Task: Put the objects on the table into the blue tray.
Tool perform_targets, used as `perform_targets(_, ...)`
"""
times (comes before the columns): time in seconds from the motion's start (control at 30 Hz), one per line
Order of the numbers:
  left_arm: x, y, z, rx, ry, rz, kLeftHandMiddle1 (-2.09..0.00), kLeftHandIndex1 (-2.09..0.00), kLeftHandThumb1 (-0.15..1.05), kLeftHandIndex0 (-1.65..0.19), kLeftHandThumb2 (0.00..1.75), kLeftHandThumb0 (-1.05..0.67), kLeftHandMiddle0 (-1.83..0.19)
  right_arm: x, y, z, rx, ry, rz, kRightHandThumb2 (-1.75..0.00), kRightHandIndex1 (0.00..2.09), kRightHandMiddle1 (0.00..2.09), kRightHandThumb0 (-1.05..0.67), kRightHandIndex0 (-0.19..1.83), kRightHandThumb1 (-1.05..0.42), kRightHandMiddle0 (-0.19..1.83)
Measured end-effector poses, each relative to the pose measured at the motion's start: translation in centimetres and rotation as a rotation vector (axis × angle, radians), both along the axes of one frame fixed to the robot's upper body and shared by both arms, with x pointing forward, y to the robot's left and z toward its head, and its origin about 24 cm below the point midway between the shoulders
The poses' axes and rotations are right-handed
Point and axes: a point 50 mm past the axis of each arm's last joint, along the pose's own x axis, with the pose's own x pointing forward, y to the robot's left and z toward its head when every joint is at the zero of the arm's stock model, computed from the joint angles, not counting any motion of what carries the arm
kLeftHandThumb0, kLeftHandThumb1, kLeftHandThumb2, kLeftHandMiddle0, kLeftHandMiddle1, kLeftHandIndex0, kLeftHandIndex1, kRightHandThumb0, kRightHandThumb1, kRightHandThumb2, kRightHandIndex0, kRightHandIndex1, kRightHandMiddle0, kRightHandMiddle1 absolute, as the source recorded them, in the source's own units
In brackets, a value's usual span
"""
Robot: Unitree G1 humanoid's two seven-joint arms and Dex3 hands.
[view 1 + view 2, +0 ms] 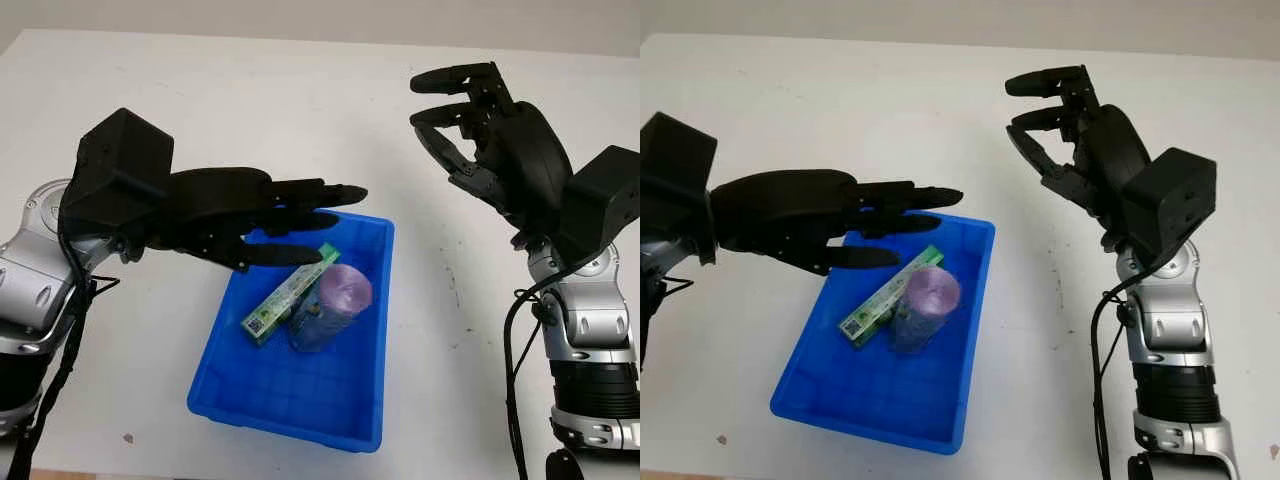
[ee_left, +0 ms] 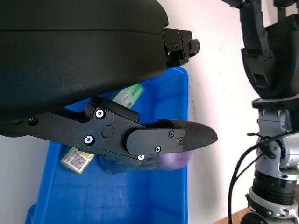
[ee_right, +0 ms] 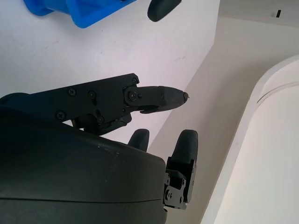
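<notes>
Blue tray [image 1: 350, 420] sits on the white table [image 1: 250, 100] at roughly 6 o'clock from table centre, long axis running toward me. Two items inside it, both in the far half: a green box [image 1: 288, 292] lying diagonally with its barcode end nearer me, and a purple roll [image 1: 334, 303] just beside it at its 3 o'clock, touching or near enough. I can't make out what the roll is; it looks like a translucent wrapped bundle, possibly bags.

Left hand [image 1: 250, 222] hovers over the tray's far-left corner, at about 10 o'clock from the tray centre, fingers [image 1: 320, 190] stretched out nearly straight and pointing to 3 o'clock. It holds nothing. From the left wrist view the thumb [image 2: 177, 140] hangs above the purple roll with a gap between them.

Right hand [image 1: 480, 125] is raised off the table well apart from the tray, at about 2 o'clock from it. Fingers [image 1: 455, 78] partly bent, tips pointing to 9 o'clock, not closed into a fist and gripping nothing. In the right wrist view I see bare table under it.
</notes>
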Motion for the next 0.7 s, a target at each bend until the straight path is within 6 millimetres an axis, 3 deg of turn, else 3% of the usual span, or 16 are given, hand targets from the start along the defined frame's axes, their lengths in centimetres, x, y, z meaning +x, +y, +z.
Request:
perform_targets(0.2, 0.2, 0.0, 0.8, -0.116, -0.1, 0.044, -0.09, -0.08, 1.05, 0.05, 0.52, -0.52, 0.02, 0.0, 0.0, -0.1, 0.003, 0.001, -0.004, -0.3, 1.39, 1.36, -0.37, -0.19, -1.05, -0.19)
perform_targets(0.37, 1.6, 0.6, 0.8, -0.533, -0.175, 0.237, -0.14, -0.17, 1.05, -0.12, 0.48, -0.43, -0.18, -0.1, 0.2, -0.3, 0.029, -0.02, -0.034, -0.34, 1.51, 1.38, -0.38, -0.19, -1.05, -0.19)
perform_targets(0.5, 3.3, 2.0, 0.2, -0.855, -0.251, 0.429, -0.15, -0.21, 1.05, -0.2, 0.58, -0.37, -0.31, 0.1, 0.4, -0.7, 0.055, -0.035, -0.084, -0.4, 1.53, 1.37, -0.39, -0.19, -1.05, -0.19)
perform_targets(0.63, 5.3, 3.9, -1.3, -1.036, -0.267, 0.635, -0.14, -0.23, 1.05, -0.25, 0.6, -0.41, -0.37, 0.3, 0.5, -1.4, 0.083, -0.029, -0.136, -0.45, 1.4, 1.28, -0.42, -0.19, -1.05, -0.19)
perform_targets(0.7, 5.9, 4.5, -1.9, -1.074, -0.271, 0.691, -0.07, -0.18, 1.05, -0.18, 0.55, -0.49, -0.27, 0.5, 0.6, -1.8, 0.105, -0.023, -0.154, -0.54, 1.27, 1.17, -0.46, -0.19, -1.05, -0.19)
